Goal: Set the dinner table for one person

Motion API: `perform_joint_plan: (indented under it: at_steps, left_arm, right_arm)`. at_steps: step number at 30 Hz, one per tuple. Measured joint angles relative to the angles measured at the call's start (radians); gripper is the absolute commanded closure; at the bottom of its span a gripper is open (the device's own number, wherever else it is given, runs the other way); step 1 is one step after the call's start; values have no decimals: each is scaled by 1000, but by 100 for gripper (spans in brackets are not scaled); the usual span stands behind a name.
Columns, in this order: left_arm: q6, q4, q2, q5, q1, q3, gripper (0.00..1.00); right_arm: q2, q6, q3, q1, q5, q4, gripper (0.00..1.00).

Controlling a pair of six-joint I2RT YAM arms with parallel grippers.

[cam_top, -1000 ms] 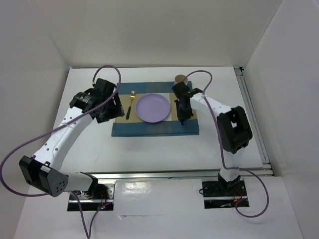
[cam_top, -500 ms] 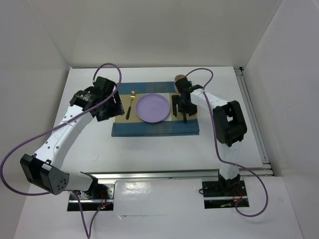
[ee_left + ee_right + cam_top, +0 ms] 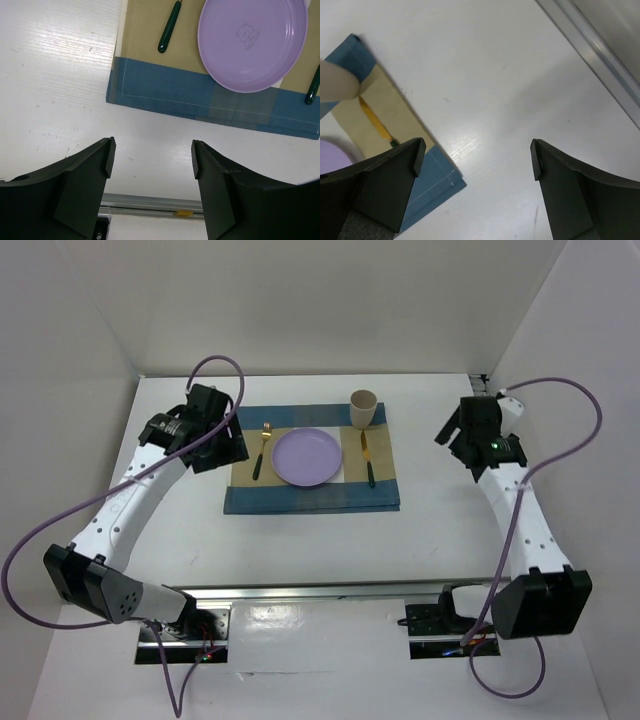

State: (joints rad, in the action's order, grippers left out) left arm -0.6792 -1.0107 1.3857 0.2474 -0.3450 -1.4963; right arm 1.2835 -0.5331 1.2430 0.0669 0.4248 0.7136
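My left gripper (image 3: 150, 165) and right gripper (image 3: 475, 160) hang open, empty, over white desk (image 3: 300, 540) beside the blue-and-tan striped cloth placemat (image 3: 300, 498); setting looks done.

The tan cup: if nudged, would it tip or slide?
The cup stands upright and seems fairly tall, so a high push would probably tip it. It looks like light plastic, likely not fragile. Once tipped, its round body could roll.

Three plain white walls enclose the workspace: back wall (image 3: 320, 300), left wall (image 3: 50, 390), right wall (image 3: 585, 330). Metal rails (image 3: 512, 485) border the white dinner table (image 3: 300, 540). Lighting is even and diffuse, with soft shadows.
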Motion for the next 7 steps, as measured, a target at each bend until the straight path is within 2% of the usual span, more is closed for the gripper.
perform_joint_plan:
  at_steps: [7]
  left_arm:
    - [1, 4, -2, -2, 3, 0, 21]
  right_arm:
    - [-179, -53, -176, -66, 33, 2, 0]
